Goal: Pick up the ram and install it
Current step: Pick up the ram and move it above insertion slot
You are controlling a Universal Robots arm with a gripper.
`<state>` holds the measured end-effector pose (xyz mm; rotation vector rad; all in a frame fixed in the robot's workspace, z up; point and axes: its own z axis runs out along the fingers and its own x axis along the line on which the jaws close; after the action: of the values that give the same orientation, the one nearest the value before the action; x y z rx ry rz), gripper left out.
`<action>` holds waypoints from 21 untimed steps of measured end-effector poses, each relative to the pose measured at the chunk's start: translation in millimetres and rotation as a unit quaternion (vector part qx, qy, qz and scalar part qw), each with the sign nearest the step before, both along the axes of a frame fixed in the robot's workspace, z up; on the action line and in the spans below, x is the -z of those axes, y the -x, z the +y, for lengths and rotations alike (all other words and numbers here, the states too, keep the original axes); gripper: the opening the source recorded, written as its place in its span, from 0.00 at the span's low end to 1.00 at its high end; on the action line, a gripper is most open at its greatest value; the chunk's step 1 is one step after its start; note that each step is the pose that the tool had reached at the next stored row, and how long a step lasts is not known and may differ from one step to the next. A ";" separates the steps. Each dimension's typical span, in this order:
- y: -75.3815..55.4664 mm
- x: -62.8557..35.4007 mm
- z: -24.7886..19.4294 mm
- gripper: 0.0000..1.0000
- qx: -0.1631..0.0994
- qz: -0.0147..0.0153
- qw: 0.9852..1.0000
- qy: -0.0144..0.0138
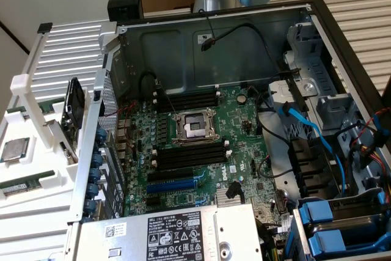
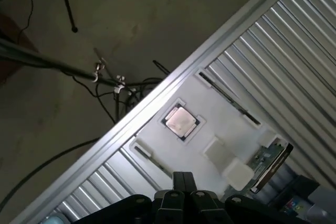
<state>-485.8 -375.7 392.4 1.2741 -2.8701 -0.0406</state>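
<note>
The ram [image 1: 22, 185], a thin green stick, lies flat in a slot of the white tray [image 1: 36, 169] at the exterior view's left, outside the computer case. A square silver processor chip [image 1: 14, 150] rests in the same tray just beyond it. In the wrist view my gripper [image 2: 184, 178] hangs high above that white tray [image 2: 210, 129], shut with nothing between its fingers. The silver chip [image 2: 181, 120] is straight ahead of the fingertips. Two thin dark strips sit in the tray on either side of the chip; I cannot tell which is the ram.
The open computer case holds a green motherboard [image 1: 201, 151] with black memory slots [image 1: 189, 157] either side of the processor socket [image 1: 194, 128]. Blue cables [image 1: 311, 129] and drive bays fill the exterior view's right. A ribbed metal table [image 2: 294, 51] lies under the tray.
</note>
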 end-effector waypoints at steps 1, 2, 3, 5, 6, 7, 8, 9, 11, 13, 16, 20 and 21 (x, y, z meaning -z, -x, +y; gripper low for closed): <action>0.0 0.0 0.0 0.11 -0.009 0.000 1.000 0.000; 0.0 0.0 0.0 0.11 -0.017 0.000 1.000 0.000; 0.0 0.0 0.0 0.11 -0.027 0.000 1.000 0.000; 0.0 0.0 0.0 0.11 -0.045 0.000 0.999 0.000; 0.0 0.0 0.0 0.11 -0.054 0.000 0.999 0.000; 0.0 0.0 0.0 0.11 -0.063 0.000 0.998 0.000; 0.0 0.0 0.0 0.11 -0.072 0.000 0.997 0.000; 0.0 0.0 0.0 0.11 -0.081 0.000 0.997 0.000; 0.0 0.0 0.0 0.11 -0.099 0.000 0.995 0.000; 0.0 0.0 0.0 0.11 -0.118 0.000 0.993 0.000; 0.0 0.0 0.0 0.11 -0.144 0.000 0.990 0.000; 0.0 -0.1 0.0 0.11 -0.189 -0.001 0.982 0.000; 0.0 -0.1 0.0 0.11 -0.197 -0.004 0.980 0.001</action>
<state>-485.8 -375.6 392.5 1.8166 -2.5627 -0.0327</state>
